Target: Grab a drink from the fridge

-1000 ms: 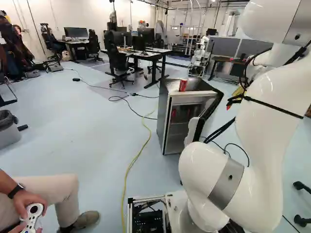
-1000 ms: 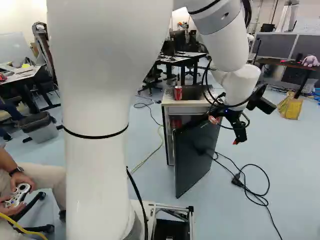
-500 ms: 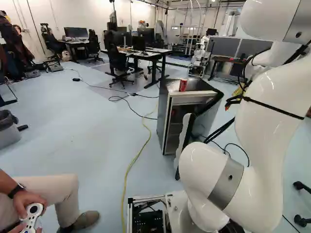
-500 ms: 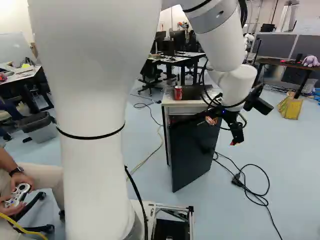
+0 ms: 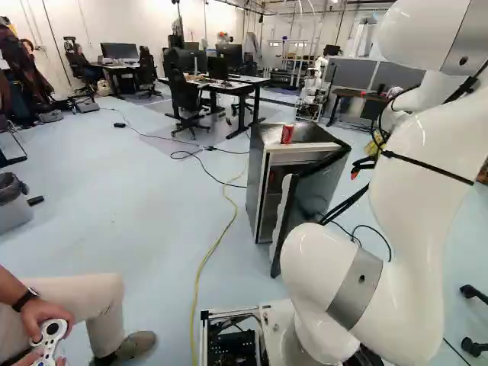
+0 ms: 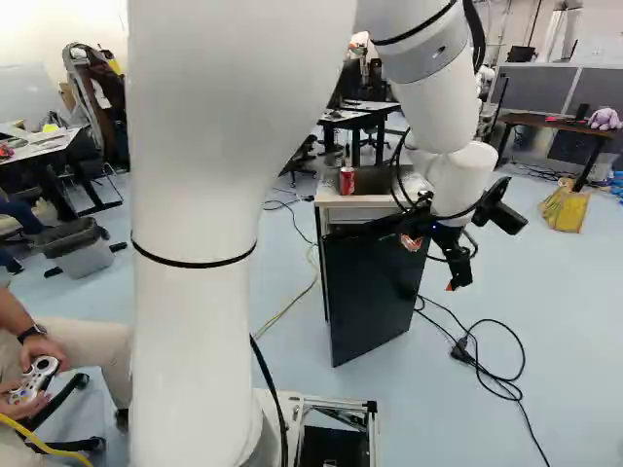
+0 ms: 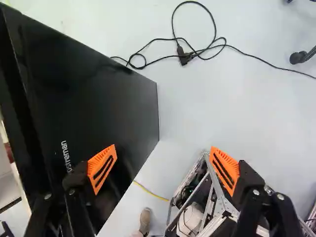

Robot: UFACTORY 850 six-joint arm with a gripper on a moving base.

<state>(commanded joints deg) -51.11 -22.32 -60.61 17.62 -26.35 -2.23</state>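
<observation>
Fridge, left base view: one box-shaped fridge with dark, shiny sides and a pale front frame [image 5: 263, 191]; a small patch of red shows inside.
Can, left base view: one red cylindrical drink can [image 5: 287, 134] stands upright on the fridge's top, near its front edge and toward the left front corner.
Door, left base view: one flat black door with a white moulded inner side [image 5: 284, 221], standing ajar and seen nearly edge-on.
Arm, left base view: one smooth white arm of rounded segments [image 5: 419, 168], bent at its joints, rising at the right.
Can, right base view: the same single can sits left of the middle of the fridge's front edge, on a pale strip with a dark surface behind it.
Door, right base view: its glossy outer face is turned toward the base, a tall rectangle.
Arm, right base view: it climbs left of the middle, folds over and comes down beside the fridge's right side.
Gripper, right base view: one black two-fingered gripper with orange pads [image 6: 456, 282] points downward, just right of the door and lower than the can.
Fingers, wrist view: two, spread wide apart, with nothing clamped between them; the pads are ribbed and wedge-shaped. One shows over the door, the other over an open metal frame [image 7: 212, 185].
Cable, wrist view: one thin black cable [image 7: 216, 43] lies in loops on the smooth pale floor [image 7: 237, 108], beyond the door's corner.
</observation>
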